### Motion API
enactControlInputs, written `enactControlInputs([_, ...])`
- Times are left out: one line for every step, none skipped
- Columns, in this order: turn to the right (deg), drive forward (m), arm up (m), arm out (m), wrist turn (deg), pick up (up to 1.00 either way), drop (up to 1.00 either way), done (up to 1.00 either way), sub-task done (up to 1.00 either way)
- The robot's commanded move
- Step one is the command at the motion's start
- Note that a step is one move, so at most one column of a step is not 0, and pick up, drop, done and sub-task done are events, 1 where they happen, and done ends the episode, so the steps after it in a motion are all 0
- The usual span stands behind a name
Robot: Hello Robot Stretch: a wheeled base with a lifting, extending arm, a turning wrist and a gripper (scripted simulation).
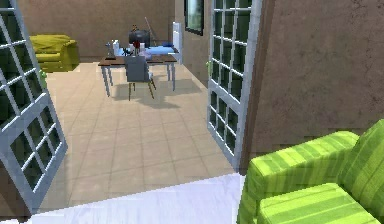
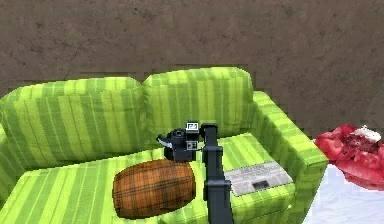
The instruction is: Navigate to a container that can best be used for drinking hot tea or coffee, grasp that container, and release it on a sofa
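Observation:
A green striped sofa (image 2: 120, 120) spans the arm side view, with a brown plaid cushion (image 2: 152, 187) and a folded newspaper (image 2: 258, 178) on its seat. The dark arm rises in front of the seat, and the gripper (image 2: 166, 141) stands at its far end, level with where the backrest meets the seat. With the sofa right behind it, I cannot tell whether it holds anything. The same sofa's arm and seat (image 1: 318, 180) appear at the forward view's lower right.
Two glass-paned doors (image 1: 232, 75) stand open onto a tiled room with a dining table (image 1: 138, 62), chairs and small items on it. A yellow-green sofa (image 1: 55, 50) sits far left. A red heap (image 2: 352, 155) lies on a white surface at the arm side view's right.

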Motion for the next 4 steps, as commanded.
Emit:
enactControlInputs([0.0,0.00,0.18,0.00,0.0,0.00,0.00,0.00,0.00])
enactControlInputs([0.0,0.00,0.00,0.00,-45.0,0.00,0.00,0.00,0.00])
enactControlInputs([0.0,0.00,0.00,0.00,-45.0,0.00,0.00,0.00,0.00])
enactControlInputs([0.0,0.00,0.00,0.00,-27.0,0.00,0.00,0.00,0.00])
